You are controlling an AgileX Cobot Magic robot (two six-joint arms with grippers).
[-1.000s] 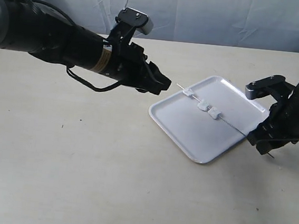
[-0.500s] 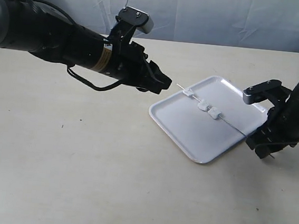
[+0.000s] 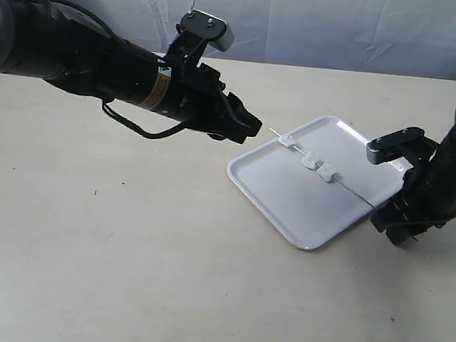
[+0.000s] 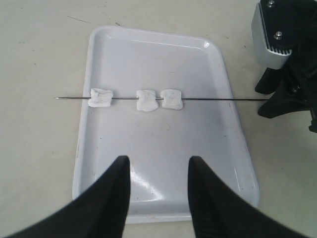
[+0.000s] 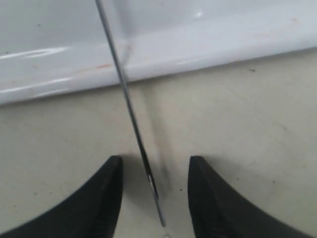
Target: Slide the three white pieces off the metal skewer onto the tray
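The metal skewer (image 3: 347,188) lies diagonally across the white tray (image 3: 278,194), both ends sticking out past the rim. The three white pieces (image 3: 309,163) are threaded on it: one (image 4: 100,97) apart near the pointed tip, two (image 4: 159,99) side by side. My left gripper (image 3: 253,127) hovers open and empty off the tray's left corner, its fingers (image 4: 115,191) over the tray's near rim. My right gripper (image 5: 154,161) stands open low at the tray's right edge. The skewer's end (image 5: 148,178) lies between its fingers, touching neither.
The tray sits on a plain beige table (image 3: 121,274) with a pale backdrop (image 3: 347,29) behind. In the left wrist view the right arm's grey wrist block (image 4: 272,39) stands just beyond the tray's right side.
My right gripper has lowered slightly, with the skewer's end between its fingers. The left arm, skewer and pieces have not moved.
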